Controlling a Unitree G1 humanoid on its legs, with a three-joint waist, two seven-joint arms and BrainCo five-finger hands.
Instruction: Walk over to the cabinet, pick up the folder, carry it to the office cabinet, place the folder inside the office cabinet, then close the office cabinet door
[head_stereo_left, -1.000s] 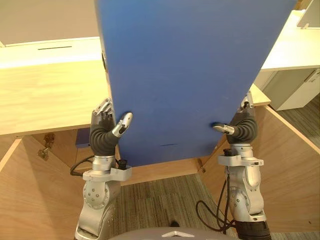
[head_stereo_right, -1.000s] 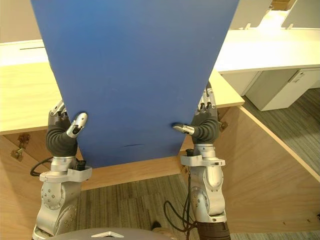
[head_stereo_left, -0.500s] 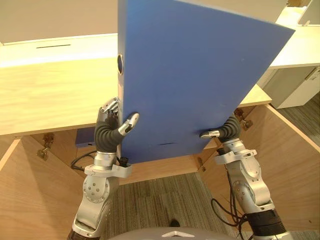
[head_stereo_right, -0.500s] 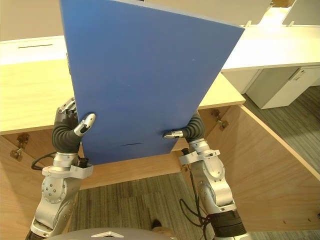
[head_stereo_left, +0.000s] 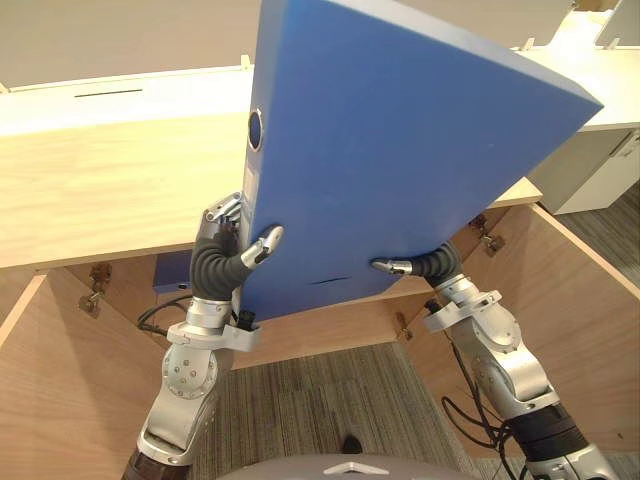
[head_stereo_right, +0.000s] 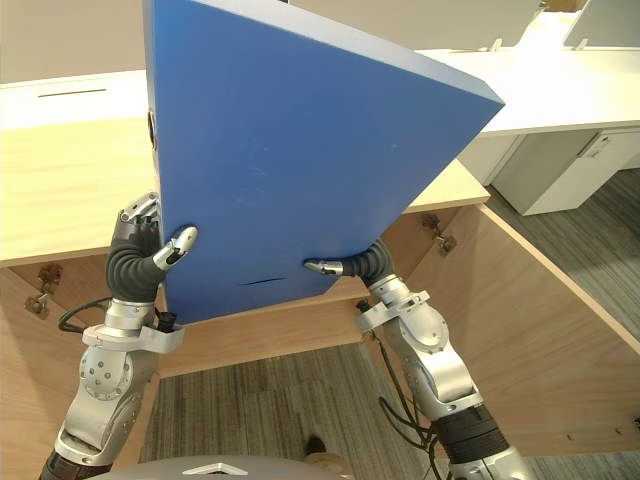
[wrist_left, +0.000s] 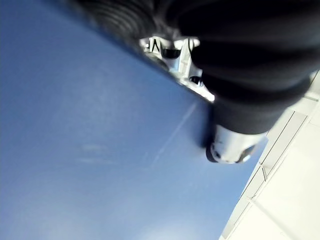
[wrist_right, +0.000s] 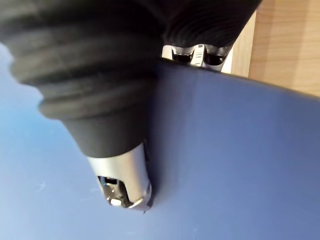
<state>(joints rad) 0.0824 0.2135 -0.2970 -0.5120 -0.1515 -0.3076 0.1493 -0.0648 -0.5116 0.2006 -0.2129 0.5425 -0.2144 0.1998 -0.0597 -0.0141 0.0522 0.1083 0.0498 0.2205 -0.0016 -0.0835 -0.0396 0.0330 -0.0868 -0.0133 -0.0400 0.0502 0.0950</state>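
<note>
While the large blue rigid folder (head_stereo_left: 400, 160) hangs tilted above the open wooden cabinet (head_stereo_left: 100, 190), the left hand (head_stereo_left: 215, 262) and right hand (head_stereo_left: 437, 263) pinch its lower edges. Levelling it first should ease insertion.

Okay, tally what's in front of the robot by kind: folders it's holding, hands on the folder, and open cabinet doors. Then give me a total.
Blue folder: 1
Robot hands clamped on it: 2 (left hand, right hand)
Open wooden cabinet doors: 2 (left door, right door)
Total: 5
</note>
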